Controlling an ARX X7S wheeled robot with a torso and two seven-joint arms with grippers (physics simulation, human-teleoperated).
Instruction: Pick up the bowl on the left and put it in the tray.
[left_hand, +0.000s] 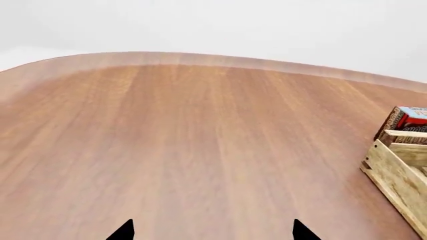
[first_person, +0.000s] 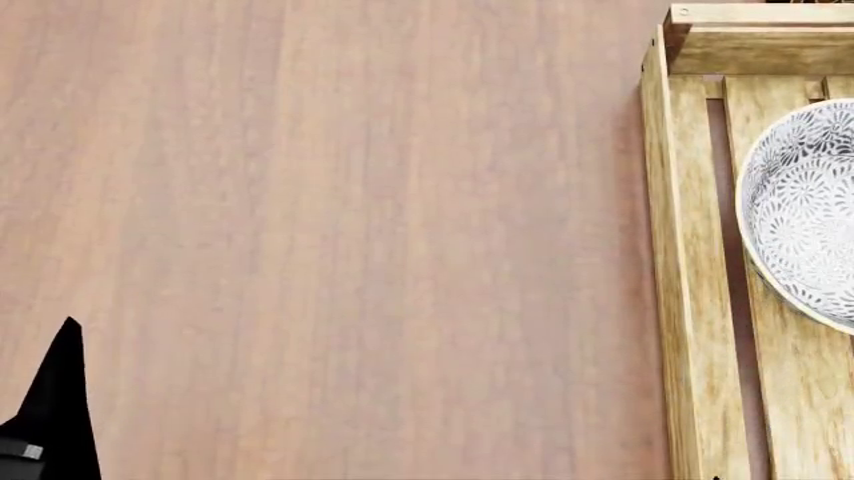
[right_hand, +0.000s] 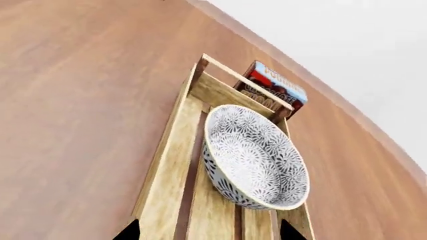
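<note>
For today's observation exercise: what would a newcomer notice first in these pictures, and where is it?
The patterned bowl stands out first, resting tilted inside the wooden tray at the head view's right edge. Next comes the red and blue pudding box just beyond the tray's far end. The wide brown table stretches away to the tray's left.

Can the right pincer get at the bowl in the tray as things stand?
Probably yes: the right pincer hangs open well back from the bowl, which sits uncovered in the tray, with nothing between them.
</note>
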